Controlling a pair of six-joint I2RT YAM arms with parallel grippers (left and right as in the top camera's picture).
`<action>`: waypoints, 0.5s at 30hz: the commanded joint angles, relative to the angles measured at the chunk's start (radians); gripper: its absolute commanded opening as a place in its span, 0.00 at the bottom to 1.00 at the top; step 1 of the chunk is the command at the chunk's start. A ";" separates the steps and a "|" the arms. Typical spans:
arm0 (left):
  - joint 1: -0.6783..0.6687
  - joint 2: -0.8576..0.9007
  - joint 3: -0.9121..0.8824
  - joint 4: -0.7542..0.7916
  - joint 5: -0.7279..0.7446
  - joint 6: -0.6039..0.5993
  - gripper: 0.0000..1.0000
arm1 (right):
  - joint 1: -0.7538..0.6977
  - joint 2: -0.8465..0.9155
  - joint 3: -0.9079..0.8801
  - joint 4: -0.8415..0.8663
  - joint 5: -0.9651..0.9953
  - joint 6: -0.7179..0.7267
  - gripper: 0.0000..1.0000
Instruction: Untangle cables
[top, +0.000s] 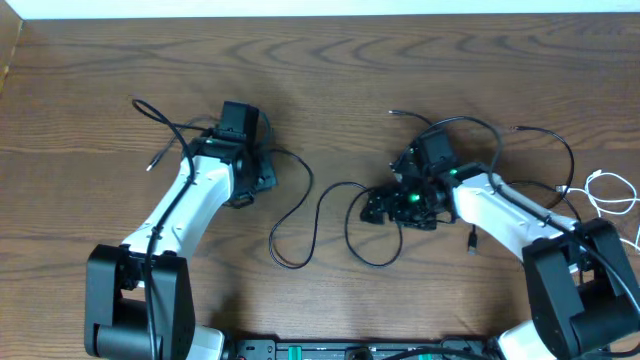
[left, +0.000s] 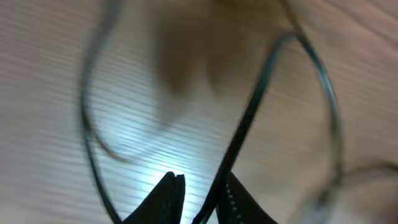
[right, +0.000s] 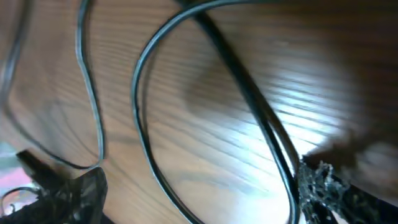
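Thin black cables (top: 300, 215) loop across the table's middle between my two grippers, and more black cables (top: 470, 125) curl behind the right arm. A white cable (top: 610, 190) lies at the far right. In the overhead view my left gripper (top: 262, 172) sits at one end of the middle loop. In the left wrist view a black cable (left: 249, 118) runs between the fingers of the left gripper (left: 202, 182), against the right one; the jaws are narrow with a gap left. My right gripper (top: 380, 207) (right: 200, 173) stands wide open over a cable loop (right: 146, 137).
A loose black cable (top: 160, 115) with a plug (top: 153, 163) lies left of the left arm. A small plug (top: 472, 240) lies by the right forearm. The wooden table (top: 330, 80) ends at a pale edge along the back.
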 joint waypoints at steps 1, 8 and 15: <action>-0.008 0.011 0.000 0.005 0.348 0.002 0.21 | 0.049 0.025 -0.036 0.071 -0.055 0.087 0.95; -0.069 0.011 0.000 0.005 0.387 -0.032 0.21 | 0.077 0.040 -0.036 0.206 -0.088 0.164 0.96; -0.139 0.011 0.000 0.017 0.452 -0.065 0.21 | 0.086 0.041 -0.036 0.274 -0.090 0.165 0.97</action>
